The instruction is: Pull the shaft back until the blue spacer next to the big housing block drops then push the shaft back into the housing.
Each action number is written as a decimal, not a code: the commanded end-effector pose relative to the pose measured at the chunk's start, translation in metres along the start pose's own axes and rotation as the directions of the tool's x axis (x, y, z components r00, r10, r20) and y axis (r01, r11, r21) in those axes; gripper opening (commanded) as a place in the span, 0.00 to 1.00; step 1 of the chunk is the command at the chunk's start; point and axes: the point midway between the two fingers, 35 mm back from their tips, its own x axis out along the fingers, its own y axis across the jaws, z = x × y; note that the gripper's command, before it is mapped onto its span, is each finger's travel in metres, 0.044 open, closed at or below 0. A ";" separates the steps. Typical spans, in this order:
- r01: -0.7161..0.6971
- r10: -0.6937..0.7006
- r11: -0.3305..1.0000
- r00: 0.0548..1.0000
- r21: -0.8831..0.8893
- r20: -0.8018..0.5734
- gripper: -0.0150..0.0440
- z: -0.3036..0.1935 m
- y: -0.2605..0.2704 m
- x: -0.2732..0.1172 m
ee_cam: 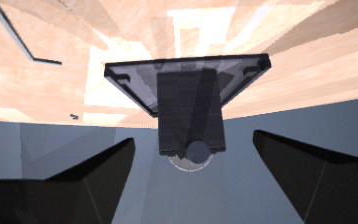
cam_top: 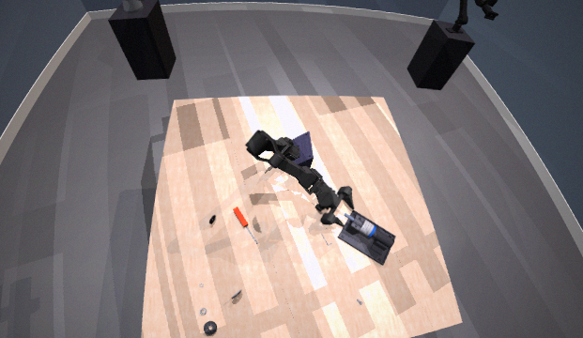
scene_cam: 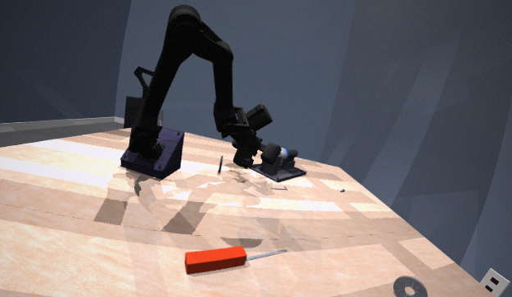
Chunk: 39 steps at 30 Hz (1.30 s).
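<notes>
The dark fixture (cam_top: 359, 244) (scene_cam: 279, 178) (ee_cam: 265, 62) stands on the table. The shaft's grey end (cam_top: 348, 216) (ee_cam: 198, 152) sticks out of its near end block (ee_cam: 190, 107). Whitish spacers (cam_top: 366, 227) and the blue spacer (cam_top: 372, 231) (scene_cam: 285, 153) sit around the shaft, the blue one beside the big housing block (cam_top: 384, 238) (scene_cam: 293, 153). In the wrist view only a pale spacer rim (ee_cam: 189, 167) shows past the block. My gripper (cam_top: 348, 216) (ee_cam: 194, 139) is open and empty, its fingers on either side of the shaft's end, with visible space beside it.
A hex key (cam_top: 327, 240) (scene_cam: 280, 188) (ee_cam: 32, 59) lies near the fixture. A small screw (cam_top: 360, 301) (scene_cam: 342, 190) (ee_cam: 74, 116) lies farther out. An orange-handled screwdriver (cam_top: 240, 217) (scene_cam: 216, 261) and a dark ring (cam_top: 210, 328) lie on the table.
</notes>
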 end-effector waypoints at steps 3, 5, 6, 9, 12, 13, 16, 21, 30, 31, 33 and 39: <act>0.004 -0.004 1.000 1.000 -0.003 0.001 1.00 0.001 -0.001 0.002; 0.004 -0.004 1.000 1.000 -0.003 0.001 1.00 0.001 -0.001 0.002; 0.004 -0.004 1.000 1.000 -0.003 0.001 1.00 0.001 -0.001 0.002; 0.004 -0.004 1.000 1.000 -0.003 0.001 1.00 0.001 -0.001 0.002; 0.004 -0.004 1.000 1.000 -0.003 0.001 1.00 0.001 -0.001 0.002; 0.004 -0.004 1.000 1.000 -0.003 0.001 1.00 0.001 -0.001 0.002; 0.004 -0.004 1.000 1.000 -0.003 0.001 1.00 0.001 -0.001 0.002; 0.004 -0.004 1.000 1.000 -0.003 0.001 1.00 0.001 -0.001 0.002; 0.004 -0.004 1.000 1.000 -0.003 0.001 1.00 0.001 -0.001 0.003; 0.004 -0.004 1.000 1.000 -0.003 0.001 1.00 0.001 -0.001 0.004; 0.004 -0.004 1.000 1.000 -0.003 0.001 1.00 0.001 -0.001 0.007; 0.004 -0.004 1.000 1.000 -0.003 0.001 1.00 0.001 -0.001 0.016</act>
